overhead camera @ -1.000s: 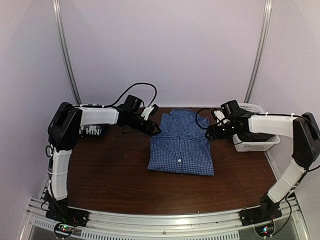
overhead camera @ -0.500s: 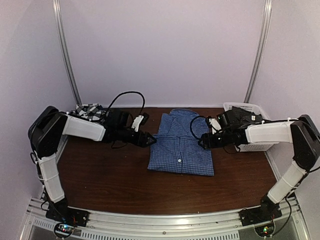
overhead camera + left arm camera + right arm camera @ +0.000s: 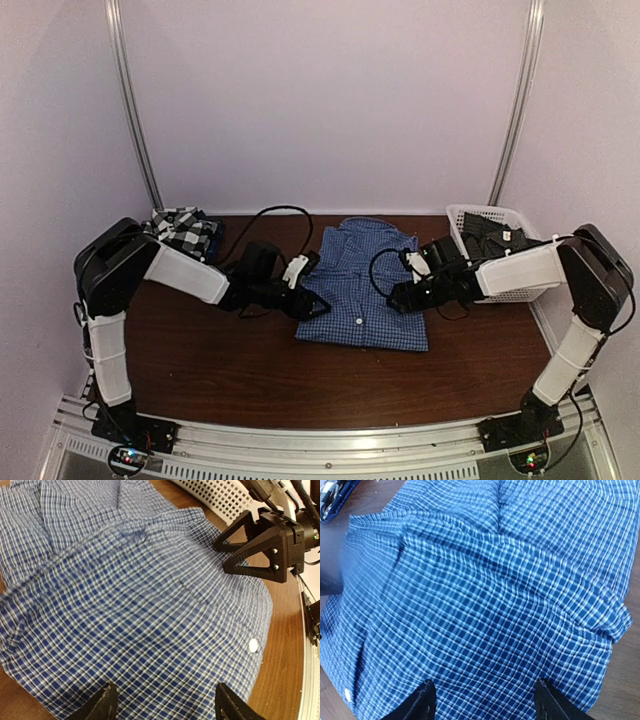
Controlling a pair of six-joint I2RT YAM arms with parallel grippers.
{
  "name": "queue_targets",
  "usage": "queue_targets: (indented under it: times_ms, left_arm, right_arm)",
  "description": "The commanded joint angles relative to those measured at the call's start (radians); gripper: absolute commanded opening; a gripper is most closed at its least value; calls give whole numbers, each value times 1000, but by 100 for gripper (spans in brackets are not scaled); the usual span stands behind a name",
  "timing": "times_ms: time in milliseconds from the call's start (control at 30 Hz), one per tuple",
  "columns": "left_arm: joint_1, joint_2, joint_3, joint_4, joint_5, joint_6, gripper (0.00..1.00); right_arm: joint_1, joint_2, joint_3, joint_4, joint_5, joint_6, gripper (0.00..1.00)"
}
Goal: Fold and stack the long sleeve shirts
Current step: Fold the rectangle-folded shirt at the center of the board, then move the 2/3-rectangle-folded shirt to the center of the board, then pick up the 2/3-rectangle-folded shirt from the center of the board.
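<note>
Item one: blue fine-check shirt point(image 3: 362, 292), collared button-up, folded into a rectangle, lying flat at the middle of the dark wooden table point(image 3: 220, 370), collar toward the far wall; one white button point(image 3: 254, 645) shows near its front edge. Item two: black-and-white plaid shirt point(image 3: 185, 228), bundled at the far left corner of the table, well apart from the blue one. Item three: white basket point(image 3: 462, 214) at the far right, holding a dark garment point(image 3: 495, 236), its kind not legible. Left gripper point(image 3: 308, 304): low at the left edge of the folded blue shirt, jaws spread wide; in its own wrist view the left gripper point(image 3: 162, 707) has checked cloth lying smooth between and below the fingers, nothing pinched. Right gripper point(image 3: 397, 298): low at the right edge of the same shirt, opposite the left; seen from the left wrist, the right gripper point(image 3: 227, 555) has both black fingers parted, tips at the shirt's border. In its own view the right gripper point(image 3: 485, 702) is likewise wide apart over flat cloth, holding nothing.
</note>
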Motion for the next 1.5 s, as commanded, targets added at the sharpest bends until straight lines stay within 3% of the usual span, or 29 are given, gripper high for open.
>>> queue_targets:
  times_ms: [0, 167, 333, 600, 767, 900, 967, 1000, 1233, 1467]
  left_arm:
    - [-22, 17, -5, 18, -30, 13, 68]
    - [-43, 14, -39, -69, -78, 37, 65]
    - [-72, -66, -173, -90, -129, 22, 62]
    - [-161, -206, -375, -112, -235, -17, 62]
    - [-210, -385, -465, -151, -311, -29, 62]
    - [-228, -554, -516, -127, -358, -27, 72]
    - [-230, -635, -561, -94, -382, -19, 95]
    - [-231, -672, -580, -79, -394, -13, 97]
    - [-230, -880, -693, -19, -439, -16, 98]
    - [-229, -1003, -715, -66, -525, -99, 98]
  right_arm:
    - [-1, 41, -56, 65, -18, 25, 69]
    - [18, 36, -165, 133, -35, 75, 69]
    - [94, 18, -240, 151, -5, 90, 70]
    - [277, -47, -257, 53, 100, 97, 74]
    - [379, -160, -243, -66, 138, 115, 77]
    - [422, -277, -222, -162, 197, 104, 82]
    - [428, -348, -220, -185, 199, 93, 85]
    - [430, -373, -222, -194, 196, 87, 86]
    - [451, -451, -214, -259, 160, 63, 86]
    - [560, -439, -202, -327, 205, 69, 85]
